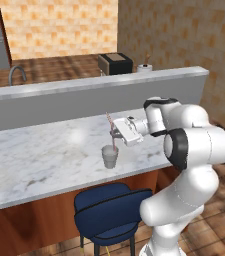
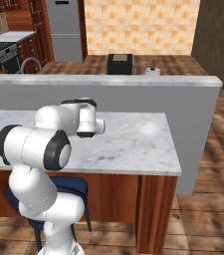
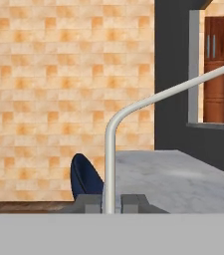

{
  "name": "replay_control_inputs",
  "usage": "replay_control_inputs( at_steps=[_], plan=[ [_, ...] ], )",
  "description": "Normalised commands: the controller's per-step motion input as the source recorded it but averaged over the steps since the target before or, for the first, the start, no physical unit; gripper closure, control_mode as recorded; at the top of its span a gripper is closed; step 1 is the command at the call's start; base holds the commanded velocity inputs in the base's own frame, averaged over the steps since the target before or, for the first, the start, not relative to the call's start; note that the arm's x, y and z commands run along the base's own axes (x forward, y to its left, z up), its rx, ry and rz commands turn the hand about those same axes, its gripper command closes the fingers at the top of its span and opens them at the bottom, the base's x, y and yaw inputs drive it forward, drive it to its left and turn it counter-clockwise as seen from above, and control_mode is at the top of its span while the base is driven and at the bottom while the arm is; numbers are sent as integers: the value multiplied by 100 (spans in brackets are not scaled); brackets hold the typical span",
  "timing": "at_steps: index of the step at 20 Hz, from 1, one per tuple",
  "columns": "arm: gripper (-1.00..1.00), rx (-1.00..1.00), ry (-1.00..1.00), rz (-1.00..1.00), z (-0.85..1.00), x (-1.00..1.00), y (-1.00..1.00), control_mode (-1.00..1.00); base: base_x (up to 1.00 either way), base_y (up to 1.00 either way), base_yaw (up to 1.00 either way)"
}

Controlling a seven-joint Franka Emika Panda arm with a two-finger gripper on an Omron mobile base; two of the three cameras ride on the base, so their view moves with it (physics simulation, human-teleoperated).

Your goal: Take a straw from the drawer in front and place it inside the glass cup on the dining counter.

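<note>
On my left base view the gripper (image 1: 115, 131) sits just right of frame centre, closed on the straw (image 1: 112, 133), which runs up-left to down-right through the fingers; its lower end reaches the mouth of the glass cup (image 1: 110, 156) directly below, though I cannot tell whether the tip is inside the rim or just at it. In the hand view the two dark fingertips (image 3: 87, 203) stand at bottom centre, pinched on the straw (image 3: 109, 164), which rises pale and then appears bent toward the upper right. The cup stands upright on the dining counter (image 1: 34, 160), near its front edge, centre of the left base frame. Behind the counter runs the raised grey ledge (image 1: 59, 102). A blue chair (image 1: 109, 212) is tucked under the counter at lower centre; its back shows at lower left in the hand view. In the right base view the arm's white elbow fills the left middle, with the counter (image 2: 133, 144) stretching right and a dark box (image 2: 119, 63) beyond the ledge at top centre.
</note>
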Motion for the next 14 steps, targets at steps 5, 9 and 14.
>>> replay_control_inputs(
  at_steps=[5,9,14],
  plan=[
    [100,0,-1,0,-7,11,0,-100,0,0,0],
    [100,0,-2,0,-12,2,0,-100,0,0,0],
    [100,0,-2,0,-15,0,0,-100,0,0,0]
  ],
)
